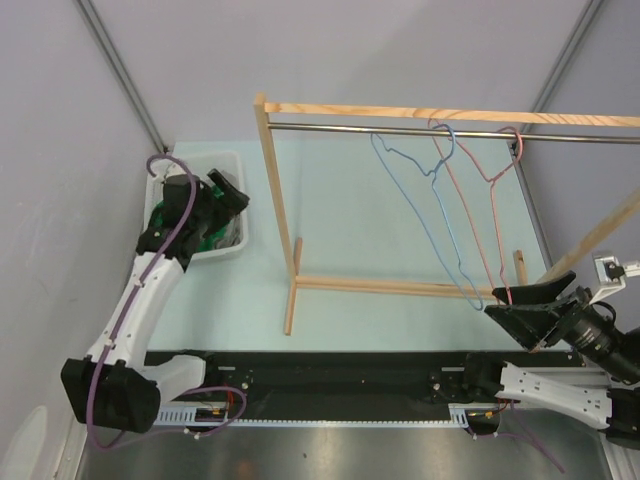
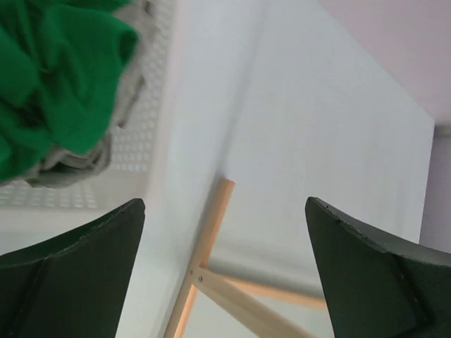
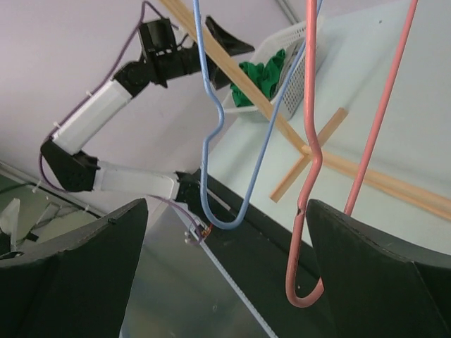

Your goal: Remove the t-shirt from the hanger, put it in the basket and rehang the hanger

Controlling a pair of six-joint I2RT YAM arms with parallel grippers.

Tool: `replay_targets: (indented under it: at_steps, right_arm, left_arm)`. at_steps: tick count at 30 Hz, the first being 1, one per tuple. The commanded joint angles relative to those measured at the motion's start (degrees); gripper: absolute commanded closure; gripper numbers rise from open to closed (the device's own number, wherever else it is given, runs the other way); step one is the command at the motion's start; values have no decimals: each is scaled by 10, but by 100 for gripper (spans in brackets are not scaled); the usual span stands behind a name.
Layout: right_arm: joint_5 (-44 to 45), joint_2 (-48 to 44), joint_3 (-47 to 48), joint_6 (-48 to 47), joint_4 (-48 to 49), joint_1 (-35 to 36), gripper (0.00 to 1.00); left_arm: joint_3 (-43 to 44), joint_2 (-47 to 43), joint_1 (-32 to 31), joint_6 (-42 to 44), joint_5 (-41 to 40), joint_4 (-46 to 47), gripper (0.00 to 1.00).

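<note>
The green t-shirt (image 1: pixel 207 238) lies crumpled in a white perforated basket (image 1: pixel 226 160) at the table's left; it also shows in the left wrist view (image 2: pixel 56 77) and far off in the right wrist view (image 3: pixel 261 76). A blue wire hanger (image 1: pixel 440 215) and a red wire hanger (image 1: pixel 482 210) hang bare from the metal rail (image 1: pixel 400 130). My left gripper (image 1: pixel 235 190) is open and empty beside the basket's right rim. My right gripper (image 1: pixel 497 303) is open; the red hanger's (image 3: pixel 310 141) lower bend hangs between its fingers, the blue hanger's just beyond their tips, both unheld.
The wooden rack frame (image 1: pixel 292 285) stands mid-table; its foot shows between the left fingers (image 2: pixel 208 239). Grey cloth (image 2: pixel 70 169) lies under the green shirt in the basket (image 2: pixel 134 141). A black and metal strip (image 1: pixel 330 385) runs along the near edge.
</note>
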Motion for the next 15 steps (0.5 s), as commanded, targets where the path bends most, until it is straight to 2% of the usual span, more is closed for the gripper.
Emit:
replay_targets:
  at_steps: [1,3,5,11,15]
  right_arm:
    - [-96,-7,-35,-10,-24,-40,0]
    - [-132,-11,-52,-17,-11,-69,0]
    - [-130,-17,-60,-18,-14,-93,0]
    - [-53,-48,-34,-10,-10,-149,0]
    - [20,-41,-14,12,-20,-174,0]
  left_arm:
    - [-24,-67,-63,78,48,6,0]
    - [-49,-109,-93,88,66,18,0]
    - [-58,-135,-110,99,76,17,0]
    - [-86,-163,-176,106,149,7,0]
    - [-112,-199,-250,96,155,24,0]
